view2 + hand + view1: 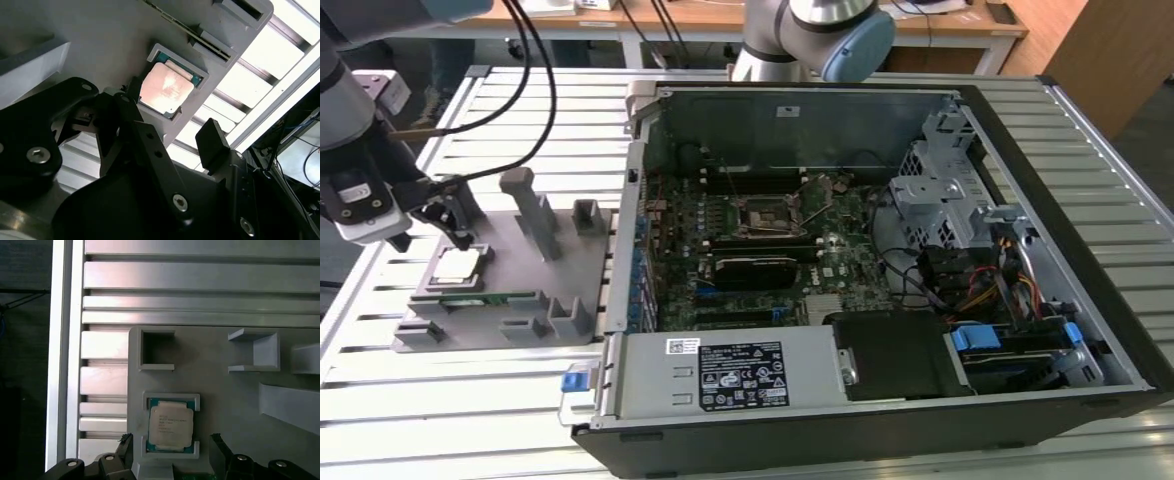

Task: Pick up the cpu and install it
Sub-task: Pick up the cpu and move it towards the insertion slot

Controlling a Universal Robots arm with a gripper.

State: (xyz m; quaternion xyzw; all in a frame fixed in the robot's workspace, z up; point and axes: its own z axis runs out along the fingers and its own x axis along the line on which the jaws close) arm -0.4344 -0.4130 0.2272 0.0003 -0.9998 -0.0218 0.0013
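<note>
At the exterior view's left, the gripper hangs over a grey fixture on a slatted aluminium table. The cpu lies flat in a square pocket of that fixture, silvery plate up, just under the fingers. A green memory stick lies in a slot beside it.

In both wrist views the jaws stand open. One black fingertip sits on each side of the cpu, and neither can be seen touching it.

Towards the middle and the exterior view's right, an open computer case lies on its side on the same table. It shows the motherboard with its black-framed socket, cables and drive bays. Behind it are the arm's blue-capped joint and a wooden bench.
</note>
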